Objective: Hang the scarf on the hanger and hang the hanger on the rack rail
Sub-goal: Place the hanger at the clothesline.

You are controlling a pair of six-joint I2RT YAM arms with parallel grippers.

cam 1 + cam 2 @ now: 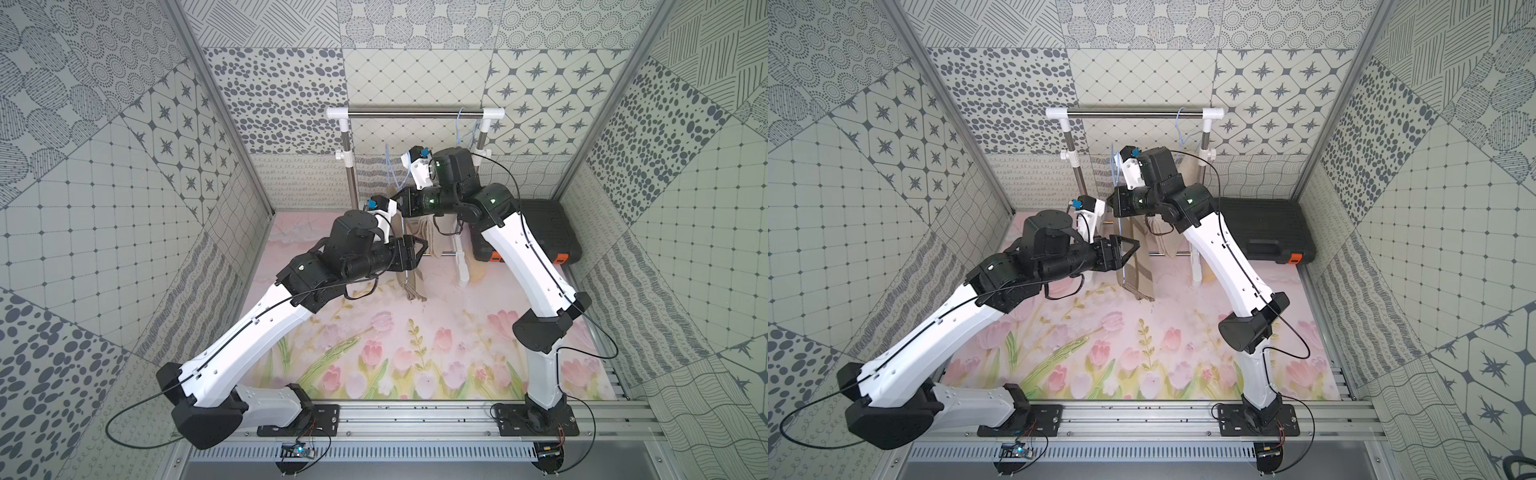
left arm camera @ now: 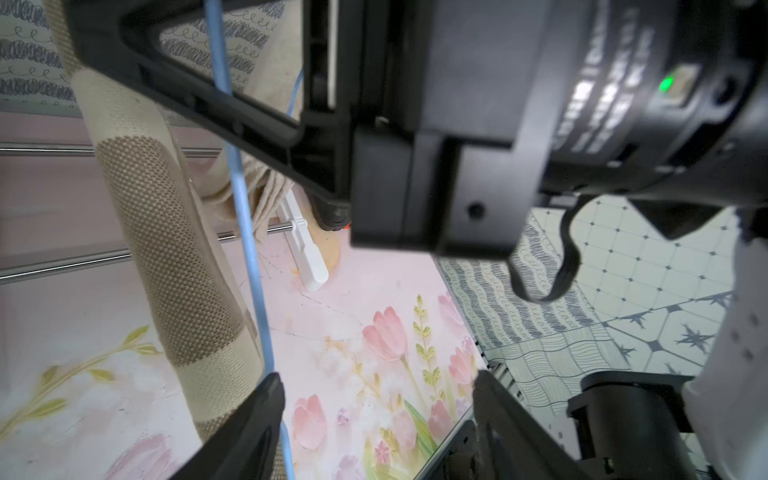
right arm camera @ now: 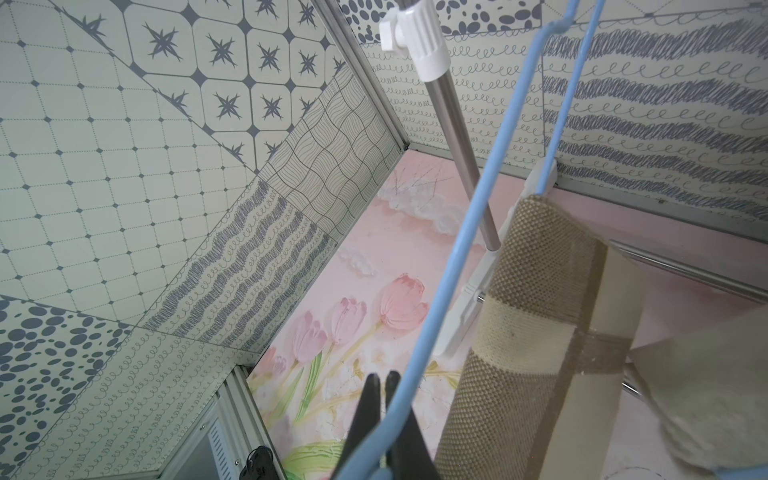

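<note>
The scarf (image 1: 1139, 272), beige with brown checks, is draped over the blue wire hanger (image 3: 469, 208) and hangs down in folds; in both top views it sits toward 12 o'clock on the tulip mat (image 1: 415, 332), in front of the rack (image 1: 415, 113), with its lower end down by the mat. Whether it touches the mat I cannot tell

The right gripper (image 3: 382, 376) has its jaws closed on the hanger's wire, reaching in from 3 o'clock of the scarf. In its wrist view the scarf (image 3: 540, 291) hangs just beside the wire

The left gripper (image 2: 376, 376) comes in from 9 o'clock with its jaws standing wide apart and gripping nothing; the hanger's wire runs just beside one finger (image 2: 249, 428), and the scarf (image 2: 166, 249) hangs next to it

A second hanger (image 1: 459, 124) hangs at the 3 o'clock end of the rack's rail. A black case (image 1: 544, 228) lies at 2 o'clock on the mat
</note>
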